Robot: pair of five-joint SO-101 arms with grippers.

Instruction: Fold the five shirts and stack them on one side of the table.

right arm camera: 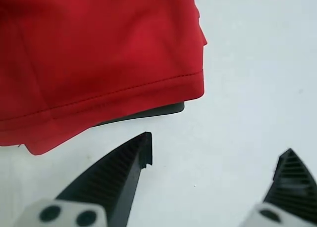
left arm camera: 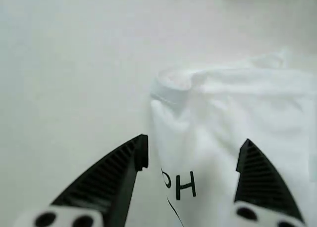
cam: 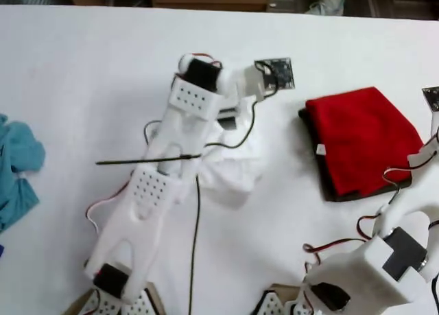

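**White shirt under the left arm, red stack on the right**

The white shirt (cam: 235, 169) lies crumpled near the middle of the table (cam: 82, 75), partly under the left arm (cam: 161, 171) stretched over it. In the left wrist view the left gripper (left arm camera: 194, 140) hangs above the shirt with its jaws spread wide. One finger (left arm camera: 119, 177) is over bare table just beside the shirt's edge and the other is over the cloth. Whether either finger touches the fabric cannot be told.

The red shirt (cam: 360, 136) lies folded on the right side of the table, on top of a dark folded shirt (cam: 336, 193) whose edge shows beneath it. The right gripper (right arm camera: 218, 144) sits just beside the near corner of this stack over bare table, its jaws wide apart and holding nothing.

A teal shirt (cam: 17, 171) lies bunched at the far left edge, well apart from the others.
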